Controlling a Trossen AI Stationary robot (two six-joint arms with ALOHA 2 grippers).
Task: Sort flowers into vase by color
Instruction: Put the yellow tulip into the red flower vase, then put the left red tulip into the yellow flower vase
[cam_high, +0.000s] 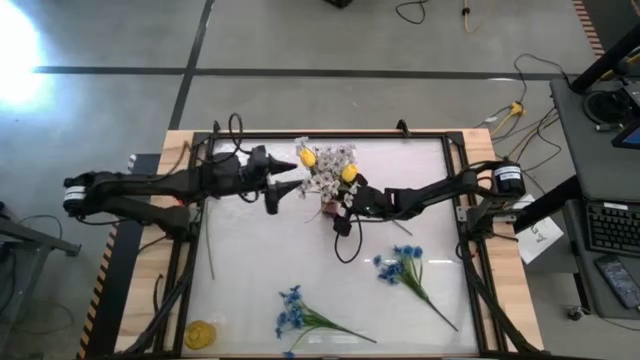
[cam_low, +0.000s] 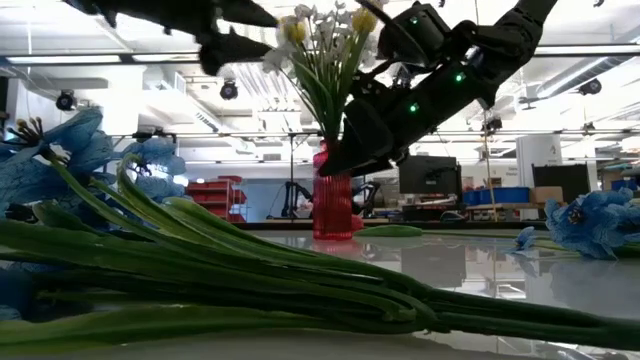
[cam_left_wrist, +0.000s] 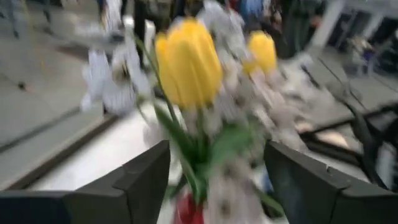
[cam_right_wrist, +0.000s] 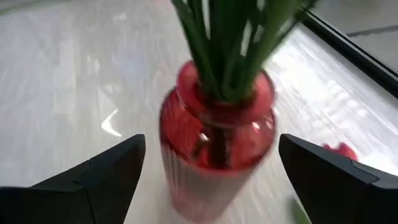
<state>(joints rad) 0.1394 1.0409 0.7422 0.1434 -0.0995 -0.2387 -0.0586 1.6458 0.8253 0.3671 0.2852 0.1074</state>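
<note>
Two blue flowers (cam_high: 405, 265) on worktop (cam_high: 250, 260): light, floppy, grab mid-stem; both jaws spread at red vase (cam_right_wrist: 214, 140)

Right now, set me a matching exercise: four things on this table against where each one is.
Things:
1. red vase
2. yellow tulips
3. blue flowers
4. right pincer

Places:
A. lying flat on the table
B. standing in the vase
C. open on either side of the vase
D. upright near the table's far middle

Pairs: 1-D, 2-B, 3-A, 4-C
</note>
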